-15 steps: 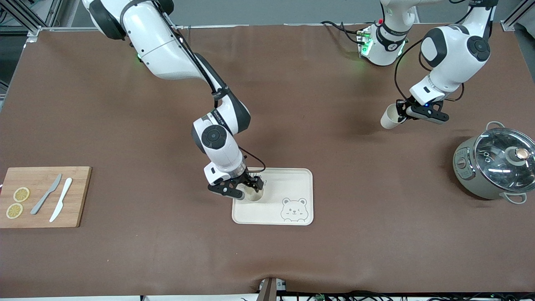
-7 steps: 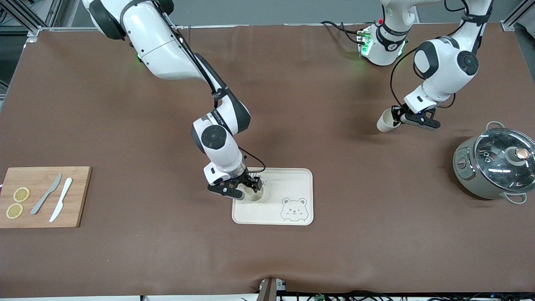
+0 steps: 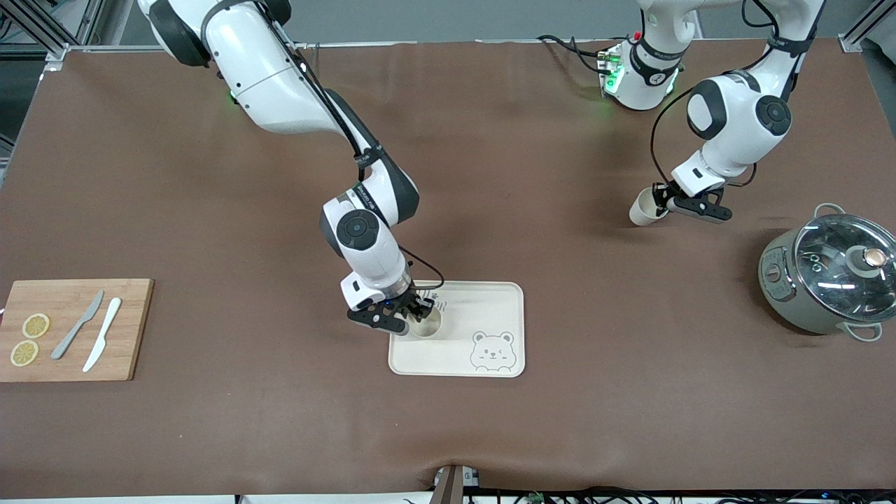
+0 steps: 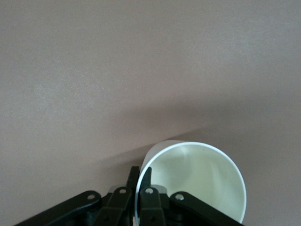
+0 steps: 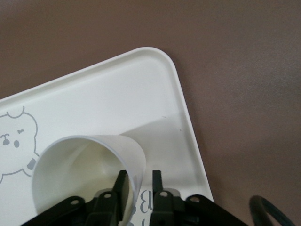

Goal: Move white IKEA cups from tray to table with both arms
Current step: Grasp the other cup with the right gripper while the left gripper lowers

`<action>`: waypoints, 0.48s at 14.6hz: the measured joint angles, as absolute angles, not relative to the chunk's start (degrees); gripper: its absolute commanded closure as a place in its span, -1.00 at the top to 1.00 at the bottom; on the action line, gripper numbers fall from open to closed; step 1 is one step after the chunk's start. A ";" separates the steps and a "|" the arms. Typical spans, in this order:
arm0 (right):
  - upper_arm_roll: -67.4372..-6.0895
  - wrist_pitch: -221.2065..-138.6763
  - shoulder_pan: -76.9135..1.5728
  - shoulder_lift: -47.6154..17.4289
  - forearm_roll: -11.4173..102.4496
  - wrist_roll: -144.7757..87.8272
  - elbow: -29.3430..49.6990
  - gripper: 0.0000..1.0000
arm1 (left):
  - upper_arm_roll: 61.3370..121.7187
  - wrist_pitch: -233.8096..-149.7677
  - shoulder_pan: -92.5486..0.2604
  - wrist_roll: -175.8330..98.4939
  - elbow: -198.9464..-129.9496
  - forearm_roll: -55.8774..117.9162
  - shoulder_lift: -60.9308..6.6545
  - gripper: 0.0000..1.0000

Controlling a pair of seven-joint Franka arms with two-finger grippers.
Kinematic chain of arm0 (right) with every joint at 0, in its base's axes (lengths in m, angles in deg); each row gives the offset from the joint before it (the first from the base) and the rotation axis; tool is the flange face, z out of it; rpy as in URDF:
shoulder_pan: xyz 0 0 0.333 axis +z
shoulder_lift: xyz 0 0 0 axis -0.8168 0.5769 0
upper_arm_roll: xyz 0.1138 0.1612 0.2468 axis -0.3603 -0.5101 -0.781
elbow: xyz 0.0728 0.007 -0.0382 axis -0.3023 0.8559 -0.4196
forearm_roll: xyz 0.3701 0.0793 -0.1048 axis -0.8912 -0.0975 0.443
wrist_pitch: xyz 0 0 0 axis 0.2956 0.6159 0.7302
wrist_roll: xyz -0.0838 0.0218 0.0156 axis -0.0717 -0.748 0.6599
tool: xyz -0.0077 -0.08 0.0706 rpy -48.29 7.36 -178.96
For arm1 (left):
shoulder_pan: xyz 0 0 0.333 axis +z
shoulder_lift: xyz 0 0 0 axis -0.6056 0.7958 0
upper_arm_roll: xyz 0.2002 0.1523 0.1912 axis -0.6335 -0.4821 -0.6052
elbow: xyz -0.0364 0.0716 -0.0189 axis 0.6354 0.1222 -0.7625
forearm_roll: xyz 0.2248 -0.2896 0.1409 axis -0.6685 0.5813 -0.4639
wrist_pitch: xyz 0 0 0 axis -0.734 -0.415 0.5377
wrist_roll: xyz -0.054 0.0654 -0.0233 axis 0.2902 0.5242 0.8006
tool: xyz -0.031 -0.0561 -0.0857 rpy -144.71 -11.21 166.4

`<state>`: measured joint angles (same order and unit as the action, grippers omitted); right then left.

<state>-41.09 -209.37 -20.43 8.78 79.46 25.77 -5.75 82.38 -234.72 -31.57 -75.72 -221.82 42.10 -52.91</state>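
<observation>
One white cup (image 3: 425,325) stands upright on the cream bear-printed tray (image 3: 490,308), at the tray's corner toward the right arm's end. My right gripper (image 3: 418,313) is open, one finger inside the cup and one outside, with a gap to the wall. The right wrist view shows this cup (image 5: 80,160), the tray (image 5: 117,89) and the gripper (image 5: 139,176). My left gripper (image 3: 661,203) is shut on the rim of the second white cup (image 3: 640,211), held tilted over bare table near the left arm's base. The left wrist view shows that cup (image 4: 202,174) pinched by the gripper (image 4: 140,173).
A grey pot with a glass lid (image 3: 829,276) stands at the left arm's end, nearer the front camera than the held cup. A wooden cutting board (image 3: 70,329) with lemon slices and two knives lies at the right arm's end. Cables lie by the left arm's base.
The left arm has carried its cup a little toward the right arm's end and lower. The right gripper has stayed at the cup on the tray, shifting only slightly.
</observation>
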 measured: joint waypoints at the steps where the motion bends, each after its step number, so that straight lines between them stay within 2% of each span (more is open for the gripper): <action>1: -40.98 -209.37 -20.44 8.78 79.46 25.77 -5.79 -0.71 | 82.46 -235.52 -31.59 -75.72 -221.82 42.10 -52.31 -1.00; 4: -40.68 -209.36 -20.51 8.78 79.46 25.76 -5.83 -0.98 | 82.59 -237.25 -31.65 -75.73 -221.81 42.10 -50.81 -1.00; 5: -40.66 -209.36 -20.51 8.78 79.46 25.76 -5.83 -1.00 | 82.60 -237.47 -31.66 -75.73 -221.81 42.10 -50.60 -0.86; 7: -40.64 -209.35 -20.51 8.78 79.46 25.76 -5.84 -1.00 | 82.61 -237.66 -31.70 -76.17 -221.77 42.10 -50.56 0.00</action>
